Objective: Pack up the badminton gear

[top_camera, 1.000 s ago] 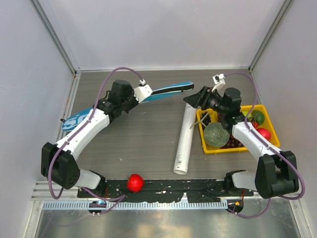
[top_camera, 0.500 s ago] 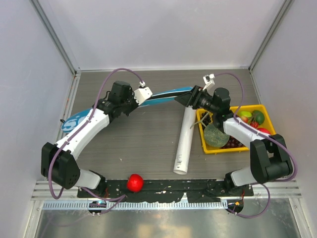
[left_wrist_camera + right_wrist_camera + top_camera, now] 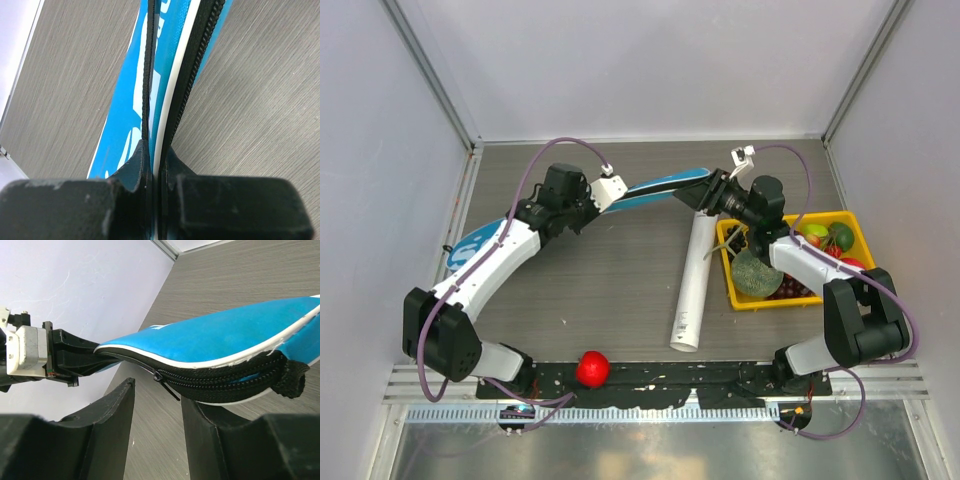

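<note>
**Blue bag strung betw. both arms at rear of table**

We saw the blue bag (image 3: 655, 188) raised in a shallow arc across the back of the table (image 3: 610, 300), wide end by the left wall, narrow end near centre-rear. Just below that narrow end lay the white tube (image 3: 692, 285), running toward the near edge, w/ the yellow tray (image 3: 760, 304) of fruit right beside it. The red ball (image 3: 592, 368) sat well apart, at the near edge betw. the arm bases.

Left arm bowed out and forward, left gripper (image 3: 154, 155) clamped tight on the bag's edge approx. mid-length. Right arm reached over the tray's corner, right gripper (image 3: 157, 390) w/ jaws apart at the bag's tip, holding nothing.

Top view gave us the layout only. Left wrist cam showed the pinch, w/ the black zipper (image 3: 200, 55) running away beside it. Right wrist cam showed the zip pull (image 3: 167, 386) hanging just above the gap betw. its fingers. Whether they touched the bag, we couldn't tell.
</note>
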You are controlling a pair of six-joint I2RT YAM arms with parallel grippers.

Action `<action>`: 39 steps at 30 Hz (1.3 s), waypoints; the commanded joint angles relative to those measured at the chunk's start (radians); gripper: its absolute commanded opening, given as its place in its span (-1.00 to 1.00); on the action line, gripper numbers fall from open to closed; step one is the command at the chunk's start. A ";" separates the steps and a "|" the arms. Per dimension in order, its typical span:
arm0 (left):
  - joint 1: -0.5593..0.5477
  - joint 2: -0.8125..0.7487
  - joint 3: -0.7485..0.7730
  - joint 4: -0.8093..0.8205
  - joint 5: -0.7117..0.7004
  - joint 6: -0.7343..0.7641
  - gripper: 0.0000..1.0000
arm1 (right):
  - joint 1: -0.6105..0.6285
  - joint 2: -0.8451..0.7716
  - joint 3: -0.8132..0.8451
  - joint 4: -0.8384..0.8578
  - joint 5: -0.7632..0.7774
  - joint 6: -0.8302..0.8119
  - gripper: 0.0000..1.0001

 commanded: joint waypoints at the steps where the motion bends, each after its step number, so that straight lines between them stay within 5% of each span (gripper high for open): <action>1: 0.002 -0.027 0.051 0.038 0.037 -0.020 -1.00 | 0.006 -0.032 0.020 0.104 -0.001 0.022 -0.06; 7: 0.002 -0.027 0.047 0.035 0.038 -0.023 -1.00 | 0.006 -0.058 0.011 0.089 0.026 0.014 -0.18; 12: 0.002 -0.036 0.044 0.034 0.029 -0.024 -1.00 | 0.006 -0.085 -0.008 0.044 0.083 -0.017 -0.90; 24: 0.040 -0.069 0.021 0.084 -0.039 0.002 -1.00 | -0.083 -0.219 -0.005 -0.315 0.301 -0.293 -0.89; 39: 0.148 -0.127 -0.108 0.211 -0.054 0.130 -1.00 | -0.255 -0.202 0.070 -0.476 0.114 -0.460 -0.90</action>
